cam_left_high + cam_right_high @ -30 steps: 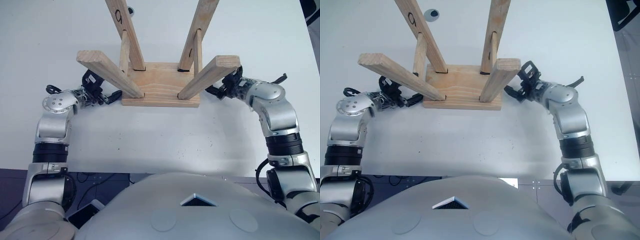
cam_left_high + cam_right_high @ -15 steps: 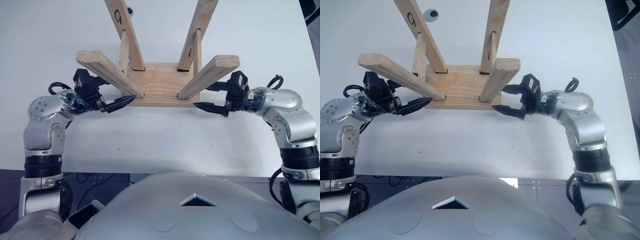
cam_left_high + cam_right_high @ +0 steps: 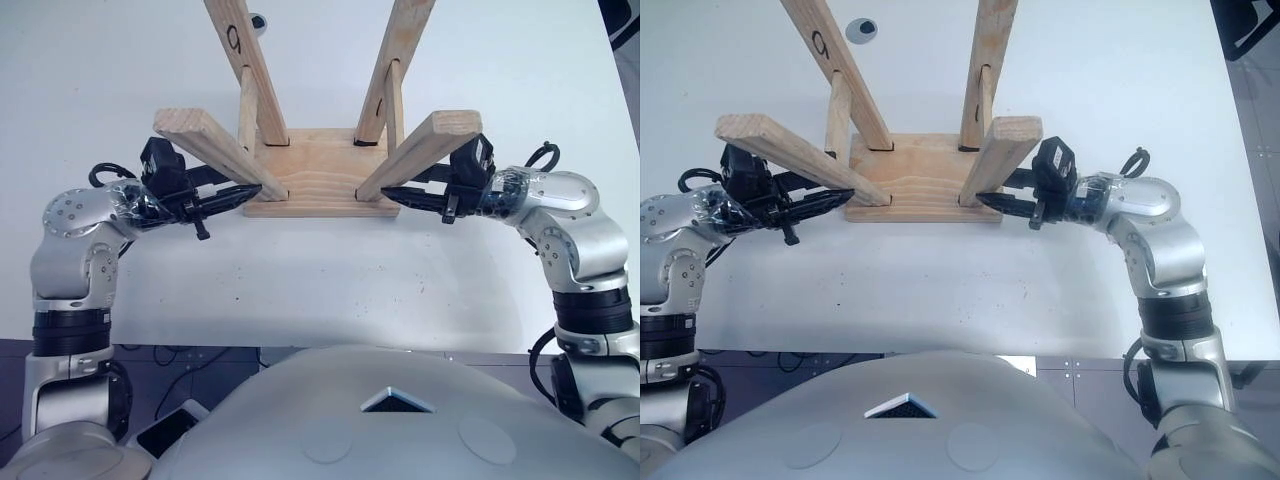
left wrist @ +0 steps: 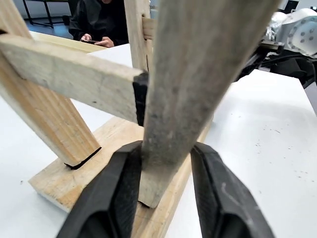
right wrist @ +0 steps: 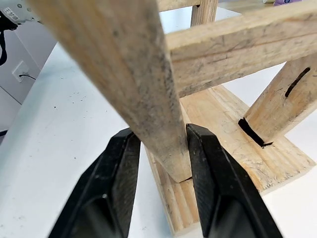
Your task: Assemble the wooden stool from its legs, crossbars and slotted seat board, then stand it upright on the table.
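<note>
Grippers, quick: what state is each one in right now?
Left gripper: closed on the near left leg, at its base.
Right gripper: closed on the near right leg, at its base.

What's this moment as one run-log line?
upturned pale wooden stool, seat down on white table | left end effector clamps near-left leg base | right end effector clamps near-right leg base

White table, grey floor past its right edge

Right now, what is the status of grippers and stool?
Left gripper shut on near left leg; right gripper shut on near right leg. Stool inverted, seat board flat on table. No obstruction seen.
</note>
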Action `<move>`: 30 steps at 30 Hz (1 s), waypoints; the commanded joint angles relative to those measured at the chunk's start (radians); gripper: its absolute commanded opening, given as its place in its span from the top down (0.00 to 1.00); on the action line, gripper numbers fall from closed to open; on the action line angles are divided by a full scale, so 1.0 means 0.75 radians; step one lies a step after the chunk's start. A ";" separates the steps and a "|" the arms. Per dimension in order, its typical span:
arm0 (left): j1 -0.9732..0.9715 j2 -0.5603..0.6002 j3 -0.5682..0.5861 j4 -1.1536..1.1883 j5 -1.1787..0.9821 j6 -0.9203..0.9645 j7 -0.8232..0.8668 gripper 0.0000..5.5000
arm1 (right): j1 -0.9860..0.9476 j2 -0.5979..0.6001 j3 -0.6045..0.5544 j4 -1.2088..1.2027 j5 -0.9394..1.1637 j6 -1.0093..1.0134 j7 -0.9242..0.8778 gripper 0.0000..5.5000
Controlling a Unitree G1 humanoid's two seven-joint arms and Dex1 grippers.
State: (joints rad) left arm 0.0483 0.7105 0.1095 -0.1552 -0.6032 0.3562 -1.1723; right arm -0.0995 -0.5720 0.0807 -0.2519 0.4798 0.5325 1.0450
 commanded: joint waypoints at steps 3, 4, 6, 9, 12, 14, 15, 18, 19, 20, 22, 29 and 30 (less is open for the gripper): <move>-0.098 0.259 0.050 -0.150 -0.516 0.650 -0.177 0.77 | -0.079 -0.074 -0.257 -0.126 0.717 0.879 -0.171 0.75; -0.169 0.315 0.032 -0.092 -0.579 0.782 -0.226 0.78 | -0.147 -0.075 -0.301 -0.065 0.805 1.080 -0.199 0.75; -0.279 0.386 -0.046 0.021 -0.593 0.943 -0.308 0.80 | -0.279 -0.040 -0.343 0.069 0.834 1.346 -0.266 0.75; -0.516 0.374 -0.230 0.355 -0.372 0.975 -0.379 0.82 | -0.393 -0.106 -0.207 0.269 0.917 1.442 -0.388 0.75; -0.751 0.312 -0.329 0.674 -0.268 1.007 -0.451 0.82 | -0.447 -0.176 -0.109 0.395 1.086 1.442 -0.528 0.78; -0.871 0.263 -0.424 0.862 -0.165 0.976 -0.504 0.82 | -0.482 -0.201 -0.071 0.450 1.178 1.442 -0.615 0.85; -0.907 0.244 -0.468 0.916 -0.127 0.974 -0.533 0.82 | -0.507 -0.184 -0.075 0.497 1.178 1.442 -0.666 0.88; -0.938 0.198 -0.557 0.987 -0.029 0.890 -0.573 0.82 | -0.581 -0.117 -0.123 0.637 1.101 1.442 -0.786 0.93; -0.946 0.178 -0.573 1.020 0.010 0.838 -0.559 0.82 | -0.595 -0.100 -0.144 0.664 1.081 1.442 -0.811 0.93; -0.963 0.164 -0.581 1.061 0.034 0.801 -0.555 0.75 | -0.607 -0.085 -0.164 0.682 1.063 1.441 -0.828 0.89; -1.005 0.145 -0.574 1.150 0.060 0.763 -0.553 0.68 | -0.636 -0.065 -0.197 0.717 1.045 1.440 -0.831 0.83; -1.013 0.171 -0.565 1.226 0.072 0.738 -0.589 0.49 | -0.637 -0.063 -0.258 0.709 0.989 1.437 -0.770 0.61; -0.985 0.190 -0.559 1.186 0.034 0.763 -0.589 0.45 | -0.610 -0.073 -0.256 0.689 0.980 1.437 -0.745 0.56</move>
State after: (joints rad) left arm -0.7472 0.8206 -0.2901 0.7658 -0.5893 0.9094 -1.6150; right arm -0.5731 -0.6035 -0.1102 0.2930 1.2412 1.6064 0.4643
